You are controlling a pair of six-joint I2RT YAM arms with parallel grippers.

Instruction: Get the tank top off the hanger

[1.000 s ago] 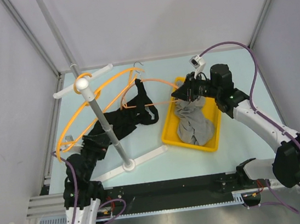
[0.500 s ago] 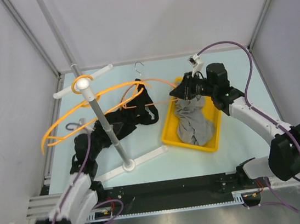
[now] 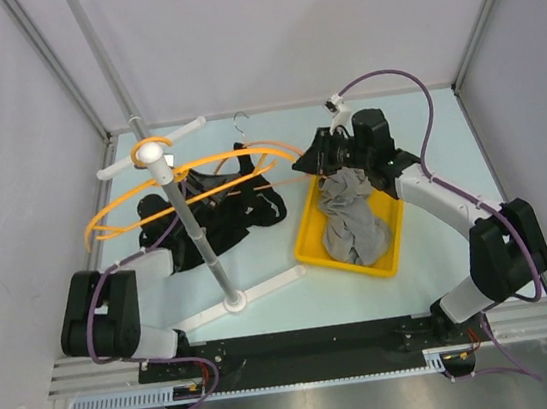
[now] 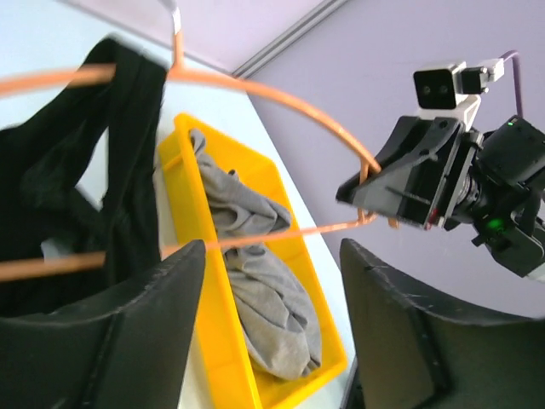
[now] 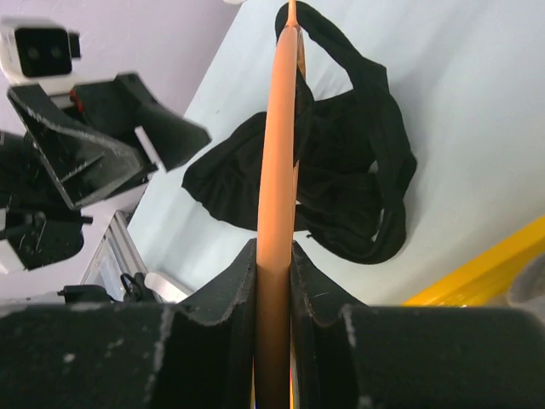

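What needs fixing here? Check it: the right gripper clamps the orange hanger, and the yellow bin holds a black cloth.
The cloth's colour is wrong. The right gripper does clamp the orange hanger, but the yellow bin holds a grey cloth, not a black one. The top view shows it.

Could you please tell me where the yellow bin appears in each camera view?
Top external: the yellow bin sits right of centre.
Left wrist: the bin fills the lower middle.
Right wrist: only an edge of the bin shows, at bottom right.
Shared landmark: the black tank top lies left of the bin in every view.
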